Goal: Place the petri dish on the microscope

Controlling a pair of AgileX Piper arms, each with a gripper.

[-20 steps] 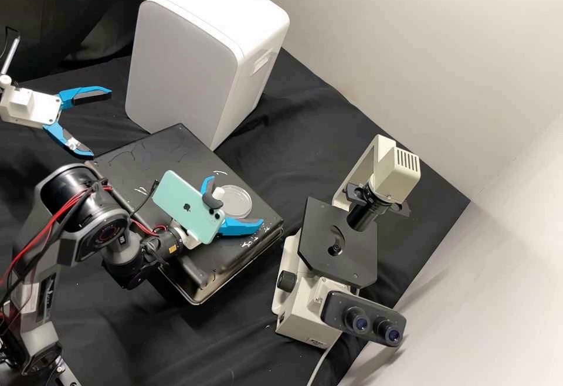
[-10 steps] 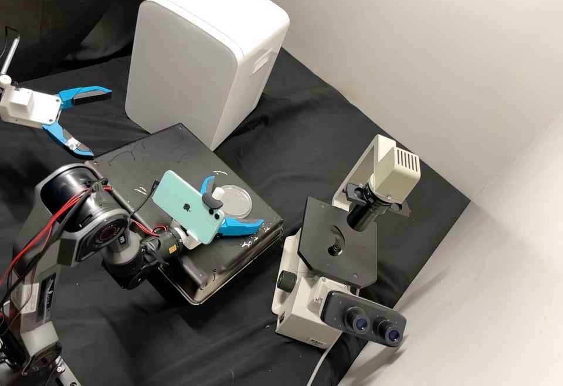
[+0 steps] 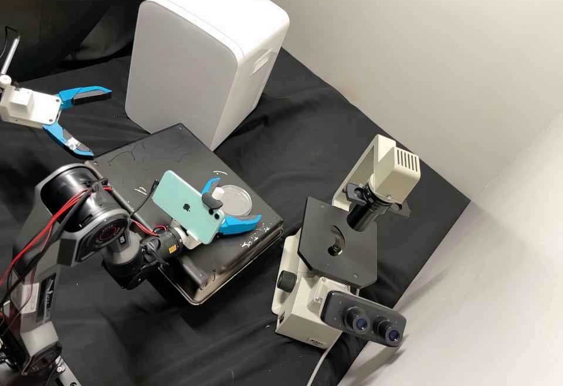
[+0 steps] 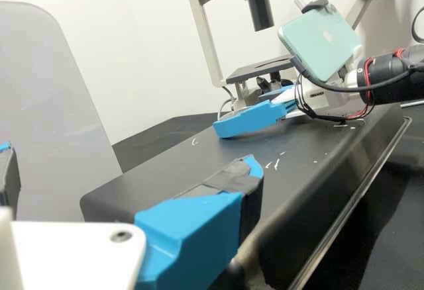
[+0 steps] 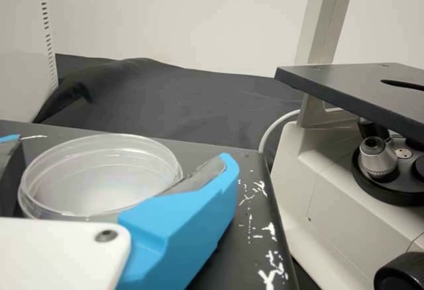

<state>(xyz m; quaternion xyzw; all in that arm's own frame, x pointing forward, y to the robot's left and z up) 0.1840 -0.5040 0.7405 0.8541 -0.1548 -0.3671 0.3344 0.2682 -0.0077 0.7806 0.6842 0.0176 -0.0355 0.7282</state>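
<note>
A clear round petri dish (image 3: pixel 236 197) (image 5: pixel 99 174) lies on the black tray (image 3: pixel 149 157), near the corner that faces the microscope. My right gripper (image 3: pixel 237 200) (image 5: pixel 119 156) is low over the tray and open, one blue finger on each side of the dish. The near finger (image 5: pixel 192 200) lies right against the dish's rim. The microscope (image 3: pixel 346 251) stands to the right of the tray, its flat black stage (image 3: pixel 337 244) (image 5: pixel 358 86) bare. My left gripper (image 3: pixel 98 121) (image 4: pixel 126 177) hangs open at the tray's far left corner, holding nothing.
A tall white box (image 3: pixel 202 51) stands behind the tray. The microscope's lamp head (image 3: pixel 393 169) overhangs the stage and its eyepieces (image 3: pixel 369 321) jut toward the front. A pale wall runs along the right. Black cloth covers the bench.
The right gripper's fingers have edged slightly inward around the dish. The left arm and the dish have not moved.
</note>
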